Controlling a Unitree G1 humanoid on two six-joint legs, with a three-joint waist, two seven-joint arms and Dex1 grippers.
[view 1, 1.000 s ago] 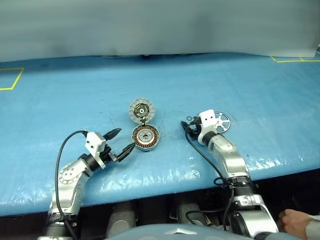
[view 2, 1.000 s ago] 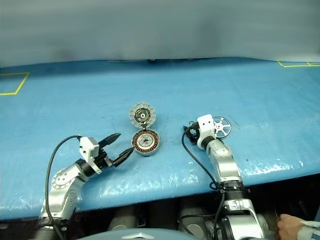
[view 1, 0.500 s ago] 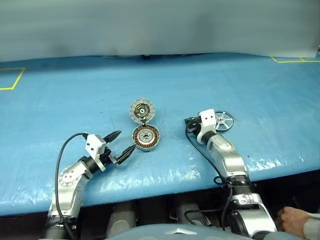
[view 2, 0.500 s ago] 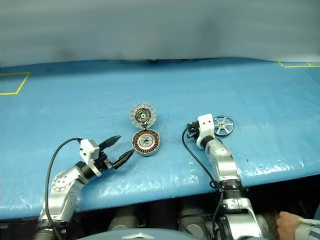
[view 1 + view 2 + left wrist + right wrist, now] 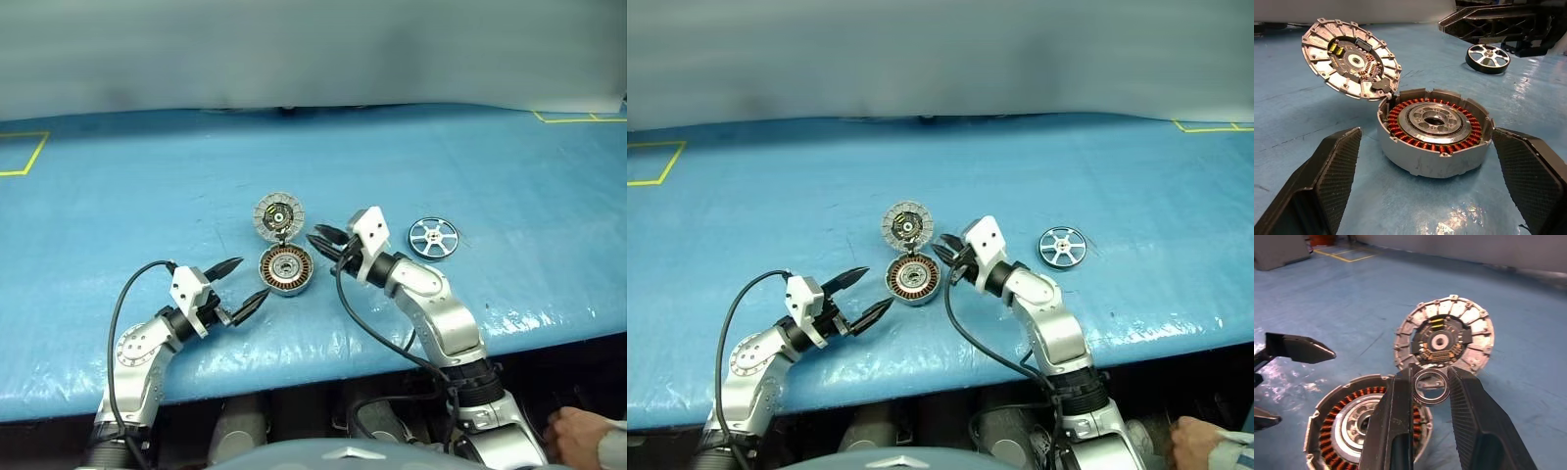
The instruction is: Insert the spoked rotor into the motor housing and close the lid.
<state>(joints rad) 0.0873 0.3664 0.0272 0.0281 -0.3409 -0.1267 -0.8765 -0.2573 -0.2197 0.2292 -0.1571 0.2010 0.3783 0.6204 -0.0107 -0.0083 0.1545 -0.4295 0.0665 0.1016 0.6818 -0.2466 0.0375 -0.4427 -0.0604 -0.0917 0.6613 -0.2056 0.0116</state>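
Note:
The motor housing (image 5: pixel 285 268) lies open on the blue table, its copper winding ring (image 5: pixel 1400 117) showing. Its lid (image 5: pixel 278 215) is hinged back on the far side with the toothed inner face up. The spoked rotor (image 5: pixel 432 238) lies flat on the table to the right, free of both grippers. My right gripper (image 5: pixel 319 243) hovers just right of the housing, shut on a small thin ring (image 5: pixel 1431 386) that is held above the housing's edge. My left gripper (image 5: pixel 253 277) is open at the housing's left, one finger on each side of it in the left wrist view.
The blue sheet (image 5: pixel 147 196) covers the whole table, and its front edge runs just behind my arms. Yellow tape marks (image 5: pixel 22 155) sit at the far left and far right. A person's hand (image 5: pixel 578 436) shows below the table edge at the right.
My right gripper closed on the thin ring beside the rotor, then swung left and up to the housing's right side. The rotor stayed on the table. The left gripper kept still.

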